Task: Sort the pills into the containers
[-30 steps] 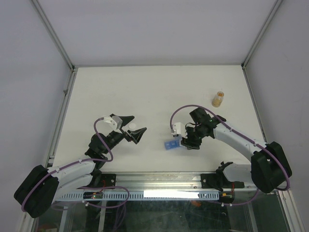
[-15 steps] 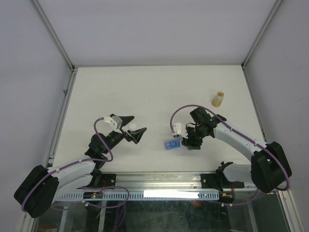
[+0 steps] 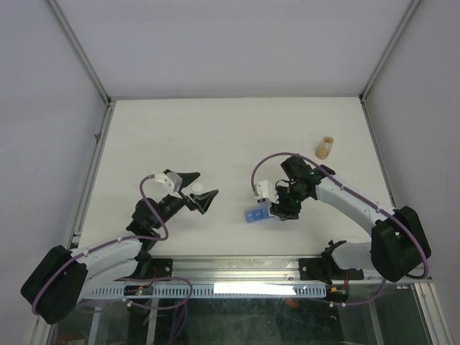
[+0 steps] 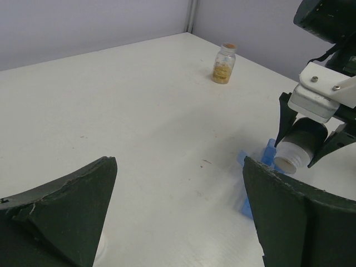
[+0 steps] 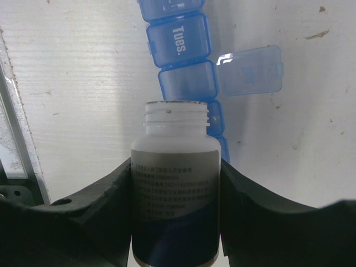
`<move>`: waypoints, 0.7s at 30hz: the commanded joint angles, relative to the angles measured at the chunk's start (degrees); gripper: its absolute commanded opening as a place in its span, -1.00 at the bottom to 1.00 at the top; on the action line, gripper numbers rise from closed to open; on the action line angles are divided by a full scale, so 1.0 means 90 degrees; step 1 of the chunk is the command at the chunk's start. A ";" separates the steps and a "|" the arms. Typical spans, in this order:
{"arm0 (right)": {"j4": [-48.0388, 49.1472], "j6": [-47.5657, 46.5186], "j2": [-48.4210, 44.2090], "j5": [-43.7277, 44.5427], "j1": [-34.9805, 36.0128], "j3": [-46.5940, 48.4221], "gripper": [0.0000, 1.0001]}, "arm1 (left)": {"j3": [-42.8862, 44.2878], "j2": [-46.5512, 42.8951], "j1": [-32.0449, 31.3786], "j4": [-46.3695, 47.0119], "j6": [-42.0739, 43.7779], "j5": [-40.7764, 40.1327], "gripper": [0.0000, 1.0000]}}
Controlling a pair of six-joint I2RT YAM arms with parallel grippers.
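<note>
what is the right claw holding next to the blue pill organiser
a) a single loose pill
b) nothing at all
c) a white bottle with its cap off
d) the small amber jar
c: in the right wrist view the right claw is clamped on the white bottle, whose threaded neck is bare and points at the blue organiser strip. The amber jar stands apart, further back on the table.

The far half of the bench (image 3: 215, 136) lies bare, save a small amber jar (image 3: 325, 146) far right. Over the blue pill strip (image 5: 177, 34), the bottle (image 5: 175, 189) in the right gripper (image 3: 280, 213) blocks the way down.
</note>
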 commanded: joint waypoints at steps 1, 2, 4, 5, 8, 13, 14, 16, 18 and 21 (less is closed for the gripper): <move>0.0149 -0.0050 -0.0077 0.0145 -0.0003 0.0224 -0.89 | 0.0166 -0.0012 -0.0037 0.0281 0.0196 0.0110 0.98; -0.0049 -0.0051 -0.0026 -0.0035 0.0000 0.0369 -0.89 | 0.0167 -0.0012 -0.0036 0.0274 0.0197 0.0118 0.98; 0.0170 -0.0046 -0.0112 -0.0003 0.0005 0.0234 -0.90 | 0.0155 -0.0030 -0.0037 0.0283 0.0188 0.0099 0.98; 0.0325 -0.0042 -0.0130 0.0207 0.0015 0.0136 -0.89 | 0.0162 -0.0024 -0.0037 0.0283 0.0192 0.0104 0.98; -0.0090 -0.0014 0.0007 -0.0104 0.0042 0.0435 -0.90 | 0.0159 -0.0028 -0.0037 0.0273 0.0197 0.0117 0.98; -0.0076 0.0055 -0.0024 -0.0079 0.0090 0.0466 -0.91 | 0.0155 -0.0034 -0.0037 0.0276 0.0197 0.0121 0.98; 0.0198 0.0068 -0.0104 0.0108 0.0096 0.0294 -0.90 | 0.0144 -0.0036 -0.0037 0.0296 0.0190 0.0102 0.98; 0.0179 0.0073 0.0002 0.0303 0.0120 0.0291 -0.90 | 0.0160 -0.0029 -0.0042 0.0291 0.0195 0.0124 0.98; -0.0019 0.0104 -0.0002 0.0008 0.0137 0.0410 -0.91 | 0.0143 -0.0051 -0.0036 0.0287 0.0197 0.0119 0.98; 0.0066 0.0145 -0.0031 0.0323 0.0204 0.0351 -0.91 | 0.0146 -0.0039 -0.0036 0.0289 0.0196 0.0119 0.98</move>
